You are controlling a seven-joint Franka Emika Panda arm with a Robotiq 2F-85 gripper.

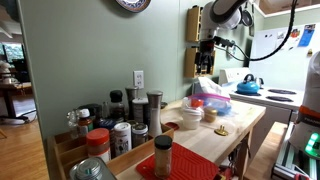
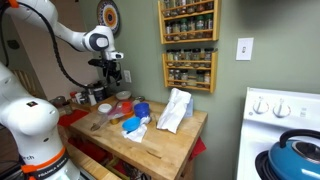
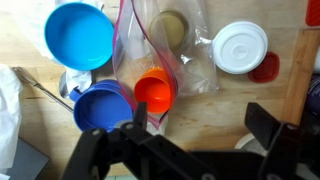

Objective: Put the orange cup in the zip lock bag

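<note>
In the wrist view the orange cup (image 3: 154, 92) rests at the mouth of the clear zip lock bag (image 3: 190, 55), between its pink-purple zip strips. I cannot tell how far inside it is. A beige cup (image 3: 170, 28) shows through the bag further in. My gripper (image 3: 205, 125) is open and empty, well above the wooden table, roughly over the orange cup and not touching it. In both exterior views the gripper (image 1: 205, 62) (image 2: 113, 75) hangs well above the table.
A light blue bowl (image 3: 80, 35) and a dark blue bowl (image 3: 103, 108) lie next to the bag. A white lid (image 3: 241, 47) is on its other side. Spice jars (image 1: 120, 125) crowd one table end. A white cloth (image 2: 175, 110) and a blue kettle (image 1: 248, 84) stand nearby.
</note>
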